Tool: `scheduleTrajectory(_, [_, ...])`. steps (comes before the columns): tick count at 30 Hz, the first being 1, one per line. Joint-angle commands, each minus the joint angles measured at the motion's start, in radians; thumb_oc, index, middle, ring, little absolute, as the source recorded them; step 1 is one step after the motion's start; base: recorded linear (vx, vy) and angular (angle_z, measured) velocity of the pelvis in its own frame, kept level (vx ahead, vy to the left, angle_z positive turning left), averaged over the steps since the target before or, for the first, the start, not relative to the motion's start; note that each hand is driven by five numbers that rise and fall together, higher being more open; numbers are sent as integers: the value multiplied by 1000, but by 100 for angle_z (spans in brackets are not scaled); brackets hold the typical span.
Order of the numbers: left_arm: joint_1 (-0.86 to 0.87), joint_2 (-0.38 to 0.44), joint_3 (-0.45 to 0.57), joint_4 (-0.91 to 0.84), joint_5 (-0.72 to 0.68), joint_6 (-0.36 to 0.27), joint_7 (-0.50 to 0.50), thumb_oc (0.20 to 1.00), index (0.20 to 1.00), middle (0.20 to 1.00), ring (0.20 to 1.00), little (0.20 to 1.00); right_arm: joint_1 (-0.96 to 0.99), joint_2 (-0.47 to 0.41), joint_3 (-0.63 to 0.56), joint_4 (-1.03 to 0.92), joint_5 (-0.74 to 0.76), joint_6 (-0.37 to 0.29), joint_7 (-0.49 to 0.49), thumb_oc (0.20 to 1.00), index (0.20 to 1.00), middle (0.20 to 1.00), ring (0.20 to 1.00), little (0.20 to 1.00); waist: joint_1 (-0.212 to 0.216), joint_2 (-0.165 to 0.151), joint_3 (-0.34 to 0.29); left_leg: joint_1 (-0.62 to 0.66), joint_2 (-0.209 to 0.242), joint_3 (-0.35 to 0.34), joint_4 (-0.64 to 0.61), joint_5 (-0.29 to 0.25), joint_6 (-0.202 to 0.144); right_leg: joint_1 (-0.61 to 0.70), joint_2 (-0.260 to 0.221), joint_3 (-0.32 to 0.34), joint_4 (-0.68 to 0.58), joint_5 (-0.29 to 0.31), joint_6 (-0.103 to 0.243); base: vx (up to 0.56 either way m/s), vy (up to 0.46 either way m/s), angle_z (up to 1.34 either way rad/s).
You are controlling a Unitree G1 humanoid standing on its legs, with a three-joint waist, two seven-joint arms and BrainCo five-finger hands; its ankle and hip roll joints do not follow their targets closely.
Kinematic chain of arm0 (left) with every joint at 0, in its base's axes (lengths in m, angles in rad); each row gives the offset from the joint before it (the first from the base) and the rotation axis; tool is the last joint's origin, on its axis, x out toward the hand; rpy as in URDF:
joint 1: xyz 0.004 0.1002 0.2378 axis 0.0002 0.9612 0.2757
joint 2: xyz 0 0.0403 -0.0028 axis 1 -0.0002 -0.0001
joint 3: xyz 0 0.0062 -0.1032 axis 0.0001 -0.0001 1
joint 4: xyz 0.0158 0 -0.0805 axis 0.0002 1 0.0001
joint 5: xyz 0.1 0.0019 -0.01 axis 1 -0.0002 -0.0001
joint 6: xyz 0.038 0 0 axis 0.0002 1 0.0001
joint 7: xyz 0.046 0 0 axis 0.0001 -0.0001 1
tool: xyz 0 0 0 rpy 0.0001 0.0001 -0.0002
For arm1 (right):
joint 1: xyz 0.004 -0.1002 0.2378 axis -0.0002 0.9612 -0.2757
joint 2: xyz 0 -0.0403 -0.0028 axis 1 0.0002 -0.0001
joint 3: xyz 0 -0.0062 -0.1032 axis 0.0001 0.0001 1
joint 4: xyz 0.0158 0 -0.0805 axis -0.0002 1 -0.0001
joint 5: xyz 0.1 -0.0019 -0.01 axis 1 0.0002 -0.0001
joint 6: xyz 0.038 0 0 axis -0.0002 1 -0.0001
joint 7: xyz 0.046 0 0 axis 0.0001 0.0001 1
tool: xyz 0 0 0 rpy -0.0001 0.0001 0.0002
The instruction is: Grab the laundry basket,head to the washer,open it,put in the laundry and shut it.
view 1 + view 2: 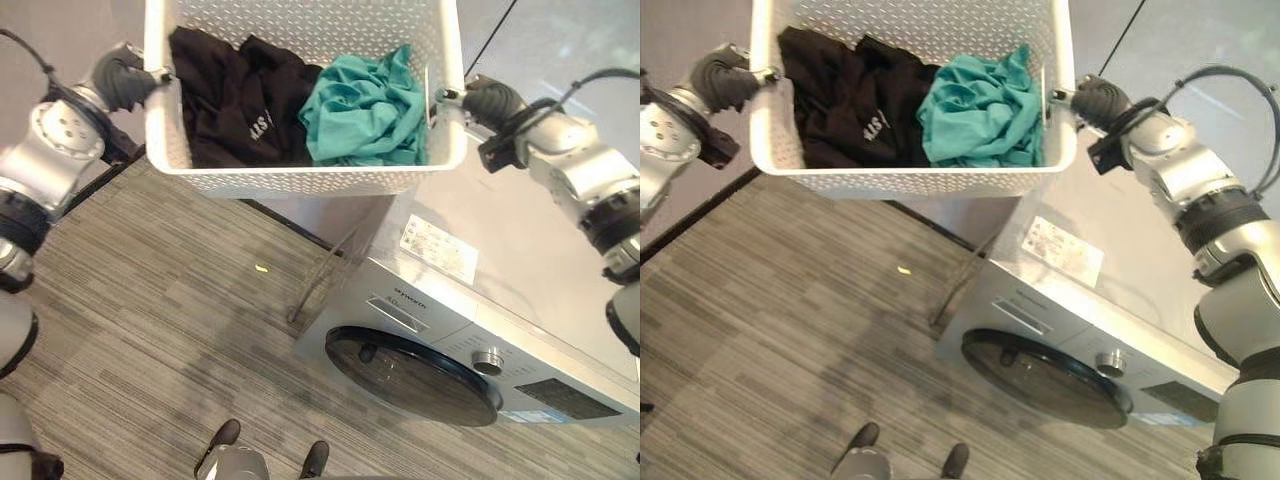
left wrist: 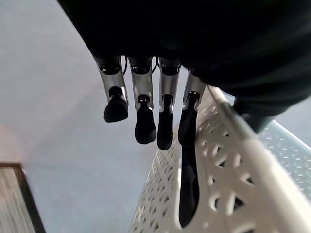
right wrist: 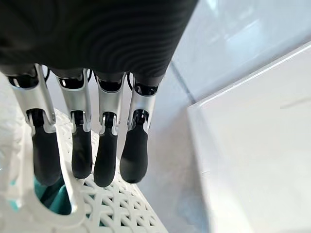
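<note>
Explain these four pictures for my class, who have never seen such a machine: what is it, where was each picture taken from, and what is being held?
This is a humanoid robot. Two pictures look down from cameras in its head; two look along its wrists. Its left hand and right hand carry a white laundry basket by its two sides, thumbs over the rim. Inside lie a black garment and a teal garment. Below, to the right, stands the washer with its round door shut, on a striped grey floor.

Grey striped carpet floor (image 1: 150, 300) meets a pale wall (image 1: 70, 40) along a dark baseboard (image 1: 95, 185).
</note>
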Motion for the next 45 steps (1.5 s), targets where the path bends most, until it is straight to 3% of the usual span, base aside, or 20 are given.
scheduleTrajectory(1, [-130,53,-20,118,33,-27,38,200,200,200,200,200,-14,-195,-102,51,5,-59,-40,200,200,200,200,200,35,67,-59,85,17,-60,-222,155,41,69,-32,2,-3,-6,153,12,2,-14])
scheduleTrajectory(9, [-135,-36,-52,96,98,-8,21,200,200,200,200,200,186,-316,-227,7,-19,-38,-10,200,200,200,200,200,9,86,-34,97,31,-48,-222,150,44,65,-25,20,-3,-7,150,18,-7,-2])
scheduleTrajectory(12, [-122,-70,-51,63,124,-3,15,200,200,200,200,200,355,-363,-371,-25,-9,-41,-1,200,200,200,200,200,-4,93,-23,103,35,-47,-222,147,46,66,-23,21,-3,-11,150,42,-14,-2])
scheduleTrajectory(17, [-119,-120,-71,61,145,4,6,200,200,200,200,200,475,-390,-483,5,-21,-33,1,200,200,200,200,200,-16,100,-16,104,39,-42,-222,146,46,62,-23,29,-3,-12,149,10,-5,-1])
scheduleTrajectory(25, [-121,-154,-80,59,154,3,5,200,200,200,200,200,491,-396,-493,29,-54,-32,-2,200,200,200,200,200,-19,105,-11,102,41,-40,-222,147,47,56,-24,34,-3,-10,149,6,-5,-9])
scheduleTrajectory(26, [-138,-182,-93,51,148,1,4,200,200,200,200,200,466,-400,-484,65,-97,-31,-14,200,200,200,200,200,-22,123,5,91,39,-33,-222,151,49,37,-26,43,-3,-9,148,-8,-14,-4])
scheduleTrajectory(36, [-181,-216,-114,43,110,-23,18,200,200,200,200,200,406,-384,-445,86,-114,-51,-41,200,200,200,200,200,-32,145,32,60,44,-17,-222,163,51,-4,-24,57,-3,-2,146,-3,-9,-6])
scheduleTrajectory(37, [-189,-223,-113,48,102,-32,28,200,200,200,200,200,411,-384,-452,78,-115,-56,-47,382,382,382,382,382,-39,146,34,53,42,-15,-222,165,52,-12,-25,60,-3,0,147,-10,7,-5])
scheduleTrajectory(38, [-189,-223,-113,48,102,-32,28,200,200,200,200,200,412,-384,-453,77,-115,-56,-48,382,382,382,382,382,-39,145,34,52,42,-15,-222,165,52,-13,-25,60,-3,0,147,0,0,0])
scheduleTrajectory(39, [-188,-225,-111,49,100,-33,31,200,200,200,200,200,415,-384,-455,70,-120,-58,-52,473,473,473,473,473,-41,145,36,50,42,-12,-222,165,53,-18,-26,61,-3,1,148,0,0,0])
scheduleTrajectory(40, [-188,-226,-109,45,100,-34,32,200,200,200,200,200,421,-385,-466,59,-127,-61,-56,686,686,686,686,686,-45,144,37,47,42,-10,-222,166,54,-22,-27,64,-3,2,149,0,0,0])
scheduleTrajectory(41, [-189,-229,-101,49,98,-36,38,200,200,200,200,200,434,-394,-483,37,-137,-64,-63,1000,1000,1000,1000,1000,-53,145,37,41,40,-7,-222,166,54,-29,-28,67,-3,5,150,0,0,0])
scheduleTrajectory(45, [-181,-227,-85,48,102,-40,46,200,200,200,200,200,472,-412,-529,-12,-171,-72,-78,1000,1000,1000,1000,1000,-66,142,39,33,38,-1,-222,166,56,-43,-29,75,-3,8,151,-8,14,-4])
